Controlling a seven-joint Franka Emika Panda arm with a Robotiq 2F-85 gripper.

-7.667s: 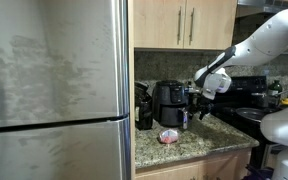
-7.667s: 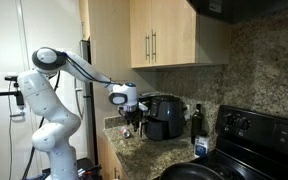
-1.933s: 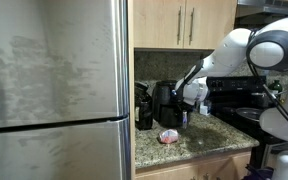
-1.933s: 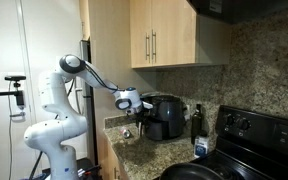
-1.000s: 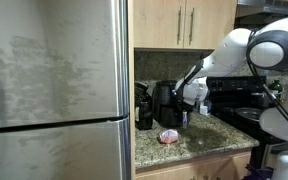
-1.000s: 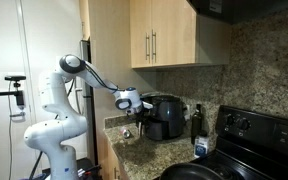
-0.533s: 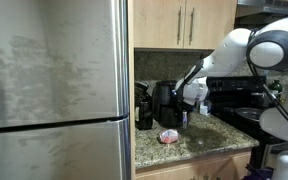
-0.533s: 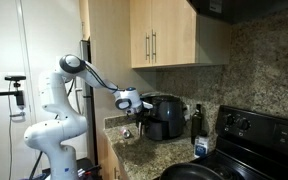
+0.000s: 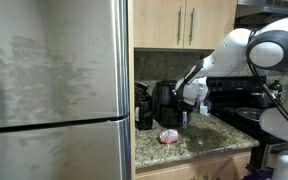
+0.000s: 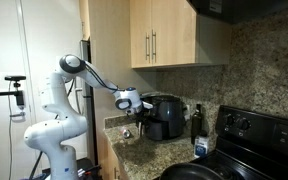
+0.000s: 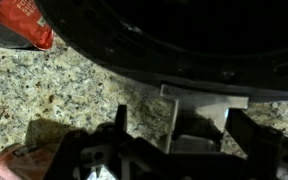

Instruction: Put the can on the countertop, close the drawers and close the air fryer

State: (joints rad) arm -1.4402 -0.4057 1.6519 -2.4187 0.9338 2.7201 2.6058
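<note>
The pinkish-red can (image 9: 169,136) lies on the speckled granite countertop (image 9: 199,143) near its front edge. It also shows at the lower left of the wrist view (image 11: 22,160). The black air fryer (image 9: 168,100) stands behind it and also shows in the other exterior view (image 10: 164,116). My gripper (image 9: 191,96) is at the fryer's front (image 10: 130,102). In the wrist view the gripper (image 11: 180,128) is open, with the fryer's grey handle (image 11: 199,108) between the spread fingers and a gap on the left side. The tan cabinet doors (image 10: 164,40) above look shut.
A narrower dark appliance (image 9: 144,106) stands beside the fryer. A red labelled object (image 11: 24,20) lies next to the fryer's base. A steel fridge (image 9: 54,90) fills one side. A black stove (image 10: 249,135) and a dark bottle (image 10: 197,120) are on the other side.
Since 7.7 s ago the gripper has moved down and in to the air fryer's front. Over the last two seconds nothing has visibly moved.
</note>
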